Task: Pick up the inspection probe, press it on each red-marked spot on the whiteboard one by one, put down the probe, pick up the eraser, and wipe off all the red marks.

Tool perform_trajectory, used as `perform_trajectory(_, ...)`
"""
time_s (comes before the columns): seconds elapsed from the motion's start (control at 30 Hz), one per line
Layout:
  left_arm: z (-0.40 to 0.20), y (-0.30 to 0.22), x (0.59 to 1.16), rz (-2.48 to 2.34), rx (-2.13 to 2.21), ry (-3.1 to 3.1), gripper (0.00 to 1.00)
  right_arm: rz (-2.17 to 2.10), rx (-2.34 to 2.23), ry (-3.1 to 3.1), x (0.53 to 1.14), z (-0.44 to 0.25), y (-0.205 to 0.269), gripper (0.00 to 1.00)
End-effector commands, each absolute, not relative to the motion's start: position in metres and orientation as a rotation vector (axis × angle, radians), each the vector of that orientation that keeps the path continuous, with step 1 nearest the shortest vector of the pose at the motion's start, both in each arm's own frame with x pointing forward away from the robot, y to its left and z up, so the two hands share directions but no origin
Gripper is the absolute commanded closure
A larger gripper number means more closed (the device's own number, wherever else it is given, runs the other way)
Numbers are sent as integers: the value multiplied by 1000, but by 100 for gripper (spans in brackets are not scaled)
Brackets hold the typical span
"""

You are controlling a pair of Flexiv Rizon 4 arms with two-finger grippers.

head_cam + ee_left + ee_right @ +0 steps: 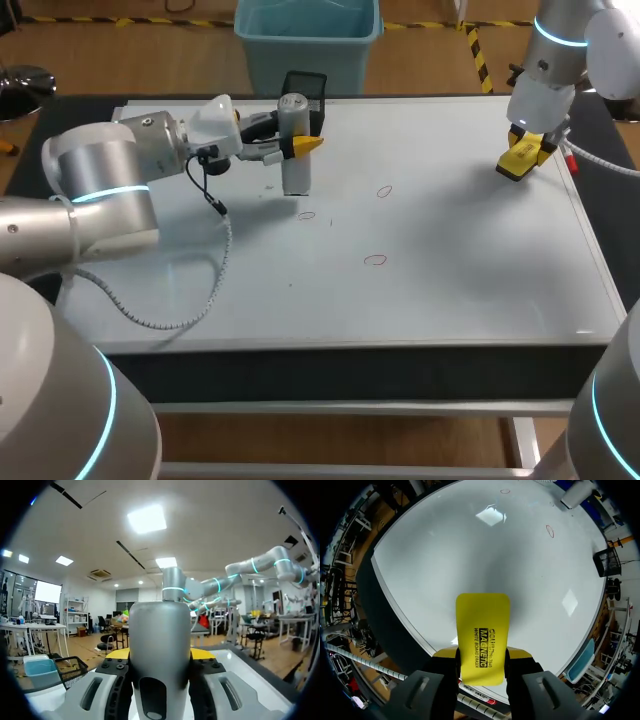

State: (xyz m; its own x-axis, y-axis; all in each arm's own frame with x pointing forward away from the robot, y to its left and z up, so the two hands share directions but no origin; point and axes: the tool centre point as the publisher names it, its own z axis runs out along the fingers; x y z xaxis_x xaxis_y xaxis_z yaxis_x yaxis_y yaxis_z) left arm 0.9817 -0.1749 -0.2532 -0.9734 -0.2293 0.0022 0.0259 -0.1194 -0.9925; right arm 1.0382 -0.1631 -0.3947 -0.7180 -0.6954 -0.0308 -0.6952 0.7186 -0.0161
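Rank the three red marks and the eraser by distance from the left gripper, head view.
1. Red mark beside the probe, below the left gripper; probe.
2. Back-right red mark.
3. Front red mark.
4. Eraser, far right, in the right gripper.

The left arm [100, 190] is built of thick, rounded silver-grey segments, with a glowing cyan ring at its joint and a white housing at the wrist. A white coiled cable [215, 290] runs from that wrist and loops over the whiteboard [450, 260]. The right arm [560, 60], above the whiteboard's far right corner, is the same silver-white with its own cyan ring, and a pale cable [595, 160] trails from its wrist. The left gripper [160, 654] and right gripper [482, 652] share one design: a light grey body with slot-shaped recesses, black finger mounts set with small round screws [116, 666], and bright yellow tips.
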Motion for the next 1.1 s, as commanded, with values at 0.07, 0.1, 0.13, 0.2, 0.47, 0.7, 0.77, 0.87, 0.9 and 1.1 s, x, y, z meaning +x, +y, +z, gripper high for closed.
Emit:
perform_trajectory(0.07, -248, -157, 980, -2177, -273, 1984, 100, -9, -1168, 2881, 1038, -394, -164, 100)
perform_trajectory(0.1, -248, -153, 981, -2176, -274, 1984, 100, -9, -1168, 2881, 1038, -394, -164, 100)
perform_trajectory(0.13, -247, -149, 982, -2170, -278, 1981, 100, -9, -1168, 2881, 1038, -394, -164, 100)
perform_trajectory(0.2, -246, -138, 987, -2150, -300, 1975, 100, -9, -1168, 2881, 1038, -394, -164, 100)
perform_trajectory(0.47, -236, -93, 998, -2070, -340, 1958, 100, -9, -1168, 2881, 1038, -394, -164, 100)
perform_trajectory(0.7, -242, -54, 1009, -2036, -397, 1933, 100, -9, -1168, 2881, 1038, -394, -164, 100)
perform_trajectory(0.77, -244, -45, 1011, -2025, -409, 1933, 100, -9, -1168, 2881, 1038, -394, -164, 100)
perform_trajectory(0.87, -244, -33, 1013, -2025, -409, 1906, 100, -9, -1168, 2881, 1038, -394, -164, 100)
perform_trajectory(0.9, -245, -28, 1014, -2038, -409, 1880, 100, -9, -1168, 2881, 1038, -394, -164, 100)
perform_trajectory(1.1, -250, -14, 1015, -2031, -427, 1855, 100, -9, -1168, 2881, 1038, -394, -164, 100)
